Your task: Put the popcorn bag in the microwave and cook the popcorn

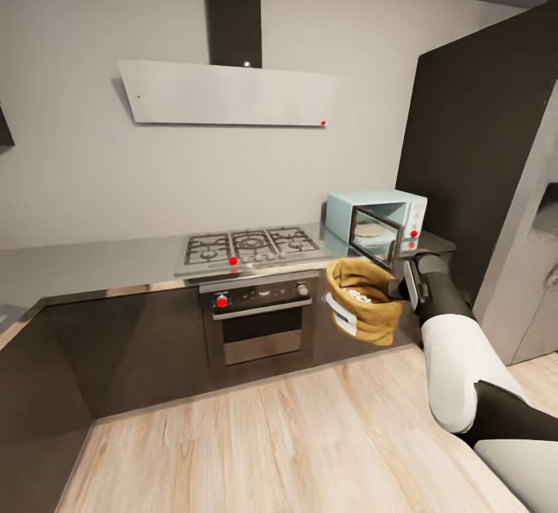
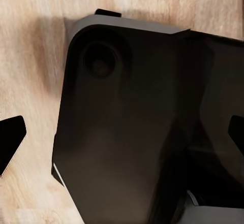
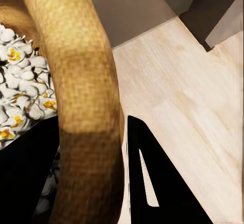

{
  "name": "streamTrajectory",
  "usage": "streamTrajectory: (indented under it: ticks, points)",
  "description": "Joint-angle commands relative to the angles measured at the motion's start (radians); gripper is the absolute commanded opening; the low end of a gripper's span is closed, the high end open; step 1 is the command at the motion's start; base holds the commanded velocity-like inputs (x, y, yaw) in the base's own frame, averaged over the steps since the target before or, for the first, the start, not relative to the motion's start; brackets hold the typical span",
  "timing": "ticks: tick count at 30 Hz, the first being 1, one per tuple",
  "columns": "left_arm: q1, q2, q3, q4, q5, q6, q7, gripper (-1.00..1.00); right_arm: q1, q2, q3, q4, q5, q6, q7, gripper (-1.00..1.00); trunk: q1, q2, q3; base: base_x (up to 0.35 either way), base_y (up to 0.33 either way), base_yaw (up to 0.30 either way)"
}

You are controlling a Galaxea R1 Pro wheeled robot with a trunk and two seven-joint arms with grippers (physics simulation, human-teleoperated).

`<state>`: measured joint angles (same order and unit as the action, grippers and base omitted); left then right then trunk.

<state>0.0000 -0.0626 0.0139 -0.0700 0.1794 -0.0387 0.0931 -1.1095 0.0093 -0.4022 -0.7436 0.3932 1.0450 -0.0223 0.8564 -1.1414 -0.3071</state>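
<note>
The mustard-yellow popcorn bag [image 1: 364, 300] hangs in the air in front of the dark cabinets, below the countertop's edge, its white label facing left. My right gripper [image 1: 404, 287] is shut on its rolled rim [image 3: 84, 107], one black finger [image 3: 152, 183] outside the rim. White and yellow puffed popcorn [image 3: 20, 82] fills the bag [image 1: 358, 294]. The pale blue microwave [image 1: 377, 222] stands on the grey countertop [image 1: 93, 261] just behind the bag, its dark glass door swung outward. My left gripper [image 2: 122, 137] is open, hanging over the robot's dark base.
A steel gas hob [image 1: 248, 248] and built-in oven [image 1: 260, 319] sit left of the microwave. A range hood [image 1: 225, 94] hangs on the wall. A tall dark-sided fridge [image 1: 480, 149] stands at the right. Wood floor [image 1: 271, 435] lies in front.
</note>
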Motion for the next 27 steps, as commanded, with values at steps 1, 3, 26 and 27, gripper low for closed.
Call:
streamTrajectory:
  ticks: [1,3,26,27]
  points:
    - [0.0,0.0,0.001,-0.001,0.006,-0.003,0.002,1.0,-0.001,0.0,-0.003,0.0,-0.002,0.002,-0.002,-1.0,0.0,-0.001,-0.001,0.0,0.0,-0.277]
    - [0.0,0.0,0.001,-0.001,0.006,-0.003,0.002,1.0,-0.001,0.0,-0.003,0.0,-0.002,0.002,-0.002,-1.0,0.0,-0.001,0.0,0.0,0.0,-0.277]
    - [0.0,0.0,0.0,-0.001,0.006,-0.003,0.002,1.0,-0.001,-0.002,-0.003,-0.002,-0.004,0.002,0.0,-1.0,0.0,-0.001,0.009,0.0,0.0,-0.28]
    - [0.0,0.0,0.0,-0.001,0.006,-0.003,0.002,1.0,-0.001,-0.004,-0.003,-0.002,-0.004,0.002,-0.001,-1.0,0.0,-0.001,0.009,0.0,0.0,-0.282]
